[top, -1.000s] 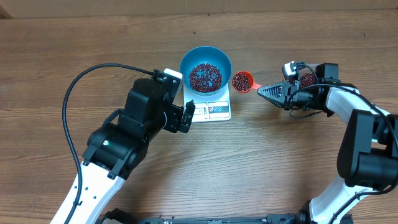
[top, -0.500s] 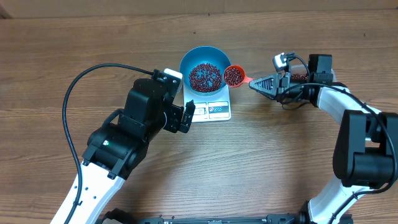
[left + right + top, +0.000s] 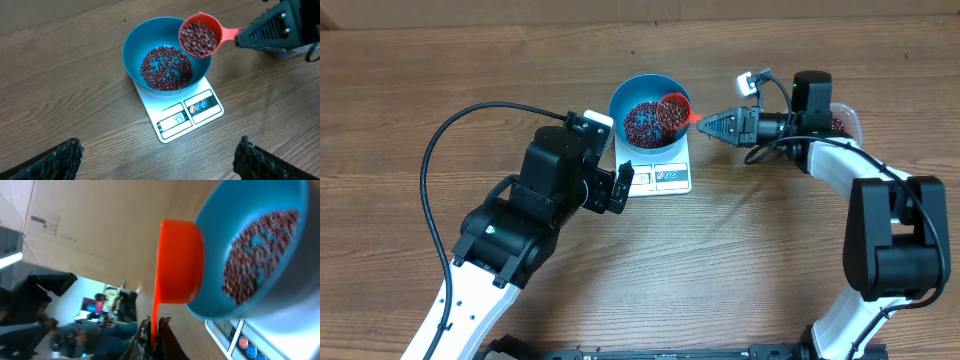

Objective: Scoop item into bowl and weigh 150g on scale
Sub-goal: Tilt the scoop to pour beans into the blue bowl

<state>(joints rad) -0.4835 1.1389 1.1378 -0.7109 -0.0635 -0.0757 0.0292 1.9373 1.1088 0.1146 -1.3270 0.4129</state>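
The right tool (image 3: 708,123) was clamped shut on the handle of a red-orange scoop (image 3: 672,108). The scoop's cup, full of red-brown beans (image 3: 199,36), hung over the right rim of the blue bowl (image 3: 621,98). More beans lay in the bowl's bottom. The bowl sat on the white scale (image 3: 666,177), its display reading 44, on the wooden counter (image 3: 770,250). The left tool (image 3: 622,190) hovered spread wide and empty, just beside the scale.

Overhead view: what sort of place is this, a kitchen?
Likely a robotics lab, not a kitchen: a robot left arm and right arm at a wooden table, plus a cardboard box and lit screen in the right wrist view.
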